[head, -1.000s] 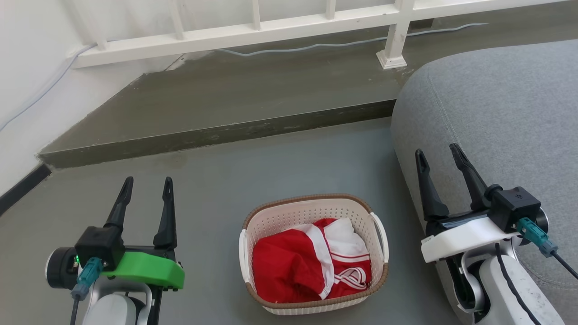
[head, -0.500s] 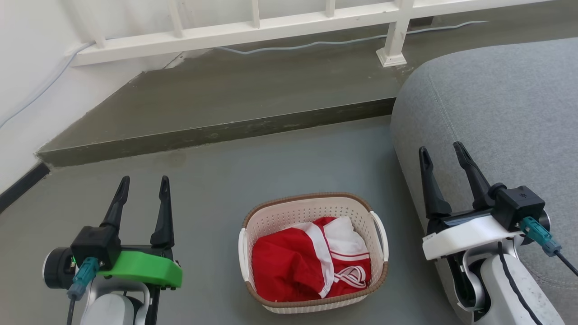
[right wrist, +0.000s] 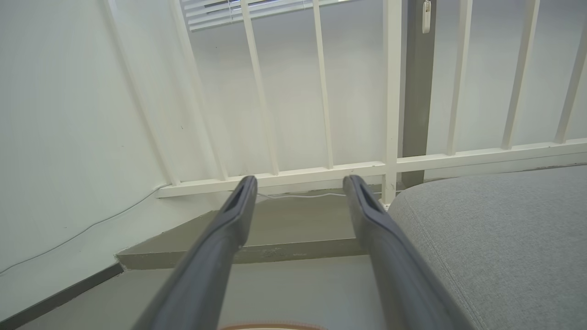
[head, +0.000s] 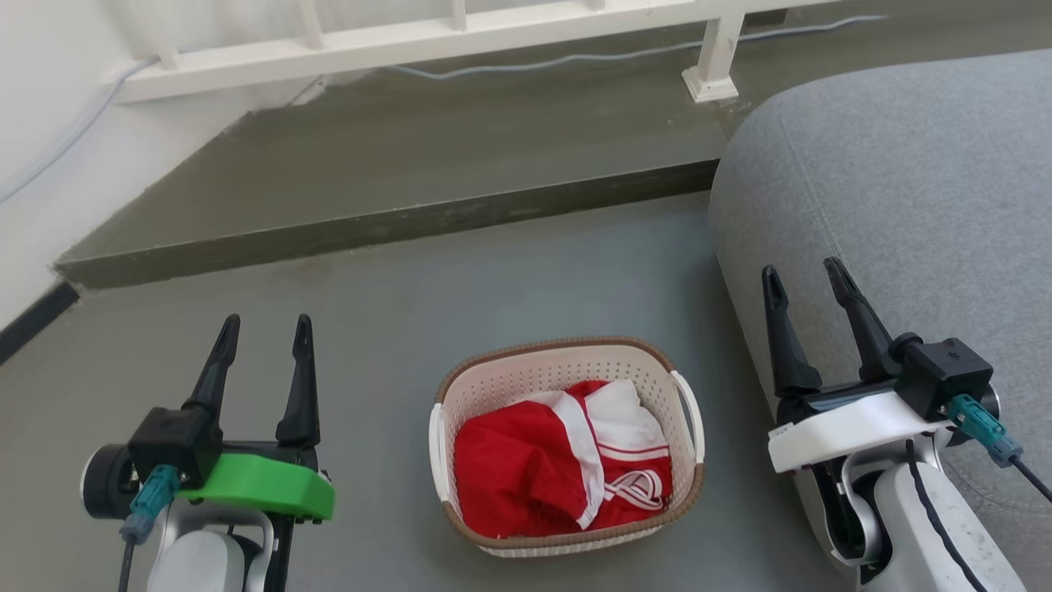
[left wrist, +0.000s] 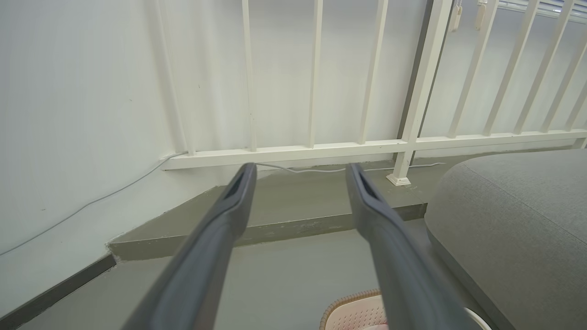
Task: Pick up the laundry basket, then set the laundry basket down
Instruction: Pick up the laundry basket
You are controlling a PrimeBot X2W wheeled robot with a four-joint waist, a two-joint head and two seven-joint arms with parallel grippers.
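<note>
The camera has seemingly dipped; left tool (head: 268, 322) and right tool (head: 800, 268) gape empty, flanking the laundry basket (head: 534, 382).

Grey floor (head: 509, 271), white railing (head: 394, 45), grey sofa (head: 904, 181).

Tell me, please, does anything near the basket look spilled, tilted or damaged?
Nothing stands out. The laundry basket stands upright on the grey floor, with the red and white garment bundled inside it. The left claw and the right claw are open, one on each side, apart from the basket.
</note>
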